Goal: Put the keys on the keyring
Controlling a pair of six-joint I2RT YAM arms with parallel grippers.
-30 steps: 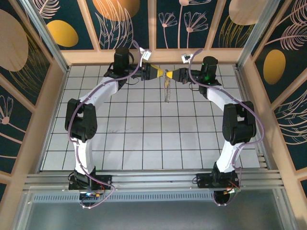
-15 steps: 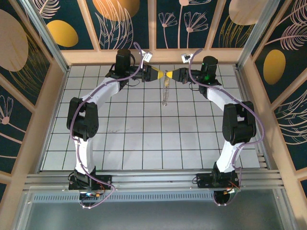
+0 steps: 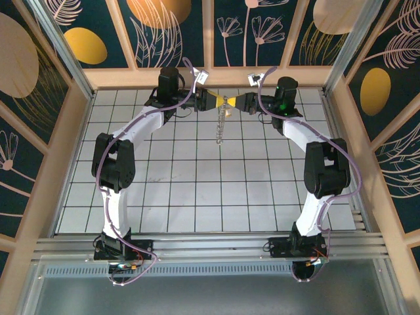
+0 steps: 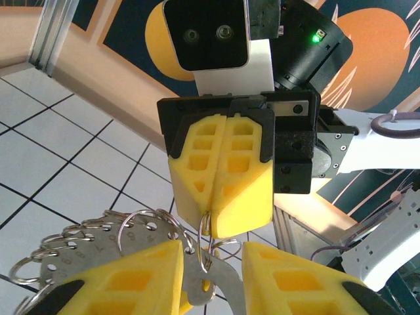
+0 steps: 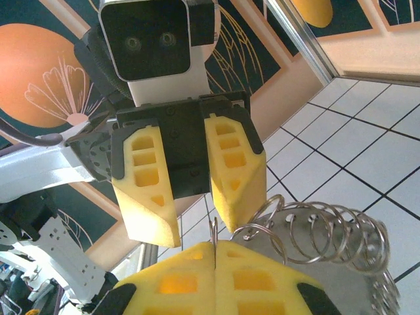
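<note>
— Where is the keyring?

— The keyring hangs at the far middle of the table, between the two claws. From there it dangles long and narrow toward the near side.

— What is the right claw doing?

— The right claw has its yellow fingers pressed flat together. A thin wire loop of the keyring is pinched in the seam.

— And the left claw?

— The left claw faces it, tip to tip. Its fingers stand narrowly apart. A flat silvery tab of the keyring sits across that gap and is not gripped between the pads.

— And the other rings?

— They trail in a coil from where the claws meet toward the near side.
</note>
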